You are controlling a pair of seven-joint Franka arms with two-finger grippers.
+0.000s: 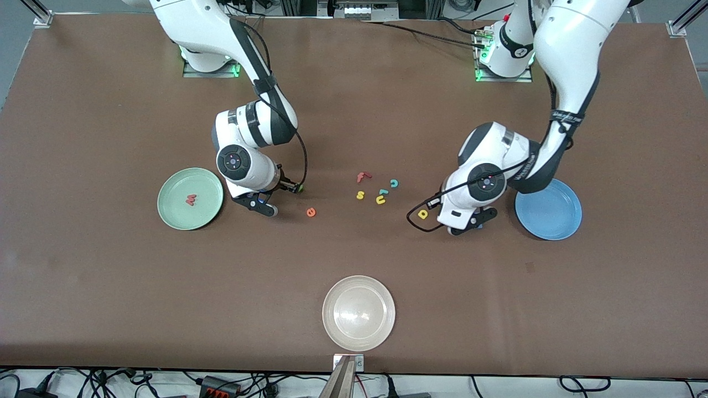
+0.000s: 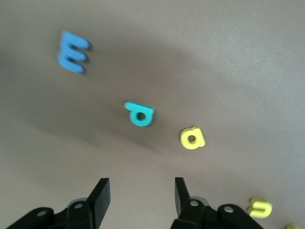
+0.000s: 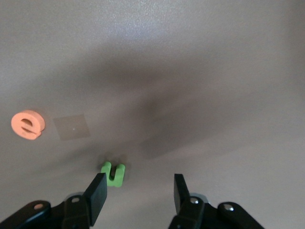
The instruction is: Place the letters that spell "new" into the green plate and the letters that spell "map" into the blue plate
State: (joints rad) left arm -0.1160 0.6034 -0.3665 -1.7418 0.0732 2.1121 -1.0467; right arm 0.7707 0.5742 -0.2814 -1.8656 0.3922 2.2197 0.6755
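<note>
Closest to the front camera: a white plate [image 1: 358, 313], alone on the brown counter [image 1: 110, 287].

Next row up, toward the left arm's end: left claw [image 2: 140, 191] hanging low over bare counter just beside the blue plate [image 1: 548, 209]. Fingers [image 2: 101, 192] spread apart, gripping nothing. Yellow "a" [image 1: 423, 213] flat on the counter near that claw, apart from it. Teal "p" [image 2: 139, 114] and blue "m" [image 2: 72, 52] only visible from the left wrist view, strung out past the "a" in a loose line, none touching. Hidden by the arm from the front, so can't place them any better than that. Not one of the three on the blue plate.

Same depth, toward the right arm's end: orange "e" [image 1: 311, 211] lying loose on the counter. Right claw [image 3: 138, 186] low over the counter between the "e" and the green plate [image 1: 171, 215], also open and empty-handed. Green "n" [image 3: 113, 174] right at the tip of one finger, at the inner edge, on the side of the gap.

Salmon "w" [image 1: 191, 199] resting in the middle of the green plate.

A bit farther back, mid-counter: yellow "u" [image 1: 380, 199] and yellow "s" [image 1: 360, 194] close together, then teal "c" [image 1: 394, 183] and red "f" [image 1: 362, 177] farthest of the bunch.
</note>
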